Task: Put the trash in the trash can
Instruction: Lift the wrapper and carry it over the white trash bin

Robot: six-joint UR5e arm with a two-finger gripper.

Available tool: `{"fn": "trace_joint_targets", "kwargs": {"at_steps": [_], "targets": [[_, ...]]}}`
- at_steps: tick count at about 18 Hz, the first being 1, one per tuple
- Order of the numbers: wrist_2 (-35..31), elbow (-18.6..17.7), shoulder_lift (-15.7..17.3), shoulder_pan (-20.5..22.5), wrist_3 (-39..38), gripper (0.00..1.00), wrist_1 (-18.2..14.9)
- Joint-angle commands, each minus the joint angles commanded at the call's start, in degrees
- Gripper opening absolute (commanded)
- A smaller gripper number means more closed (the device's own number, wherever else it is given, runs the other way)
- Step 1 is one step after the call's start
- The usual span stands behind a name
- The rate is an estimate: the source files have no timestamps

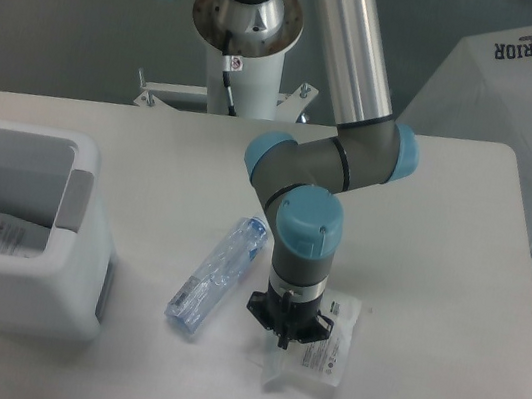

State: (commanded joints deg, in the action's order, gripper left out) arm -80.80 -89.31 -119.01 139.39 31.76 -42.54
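White worktop [422, 234] carries a white rectangular plastic bin [13, 230] at its left edge. Crushed clear plastic bottle [217, 273] lies toward the front edge, centre. Just right of it, gripper [284, 338] jaws closed on crumpled clear label-printed wrapper [324, 345].

A white table [442, 238] with rounded corners carries everything. At its left edge stands the white trash can [72, 275], its grey side panel facing the middle of the table, with a white printed piece lying inside it. Near the front edge, about midway along, a crushed clear bottle [217, 273] lies on its side, its pale cap end pointing toward the back edge and its base toward the front. Just to its right, closer to the front edge, a crumpled clear wrapper [325, 351] with a white label is pinched in the gripper's closed jaws.
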Motion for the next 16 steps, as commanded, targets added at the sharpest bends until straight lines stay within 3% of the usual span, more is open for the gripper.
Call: {"fn": "trace_joint_targets", "kwargs": {"at_steps": [6, 7, 11, 16], "targets": [[13.3, 6.6, 4.9, 1.1, -17.5, 0.00, 0.0], [15.2, 6.9, 7.2, 1.4, -20.4, 0.00, 0.1], [17.5, 8.9, 13.9, 0.6, -30.0, 0.00, 0.1], [18.1, 8.3, 20.4, -5.1, -36.6, 0.00, -0.1]]}}
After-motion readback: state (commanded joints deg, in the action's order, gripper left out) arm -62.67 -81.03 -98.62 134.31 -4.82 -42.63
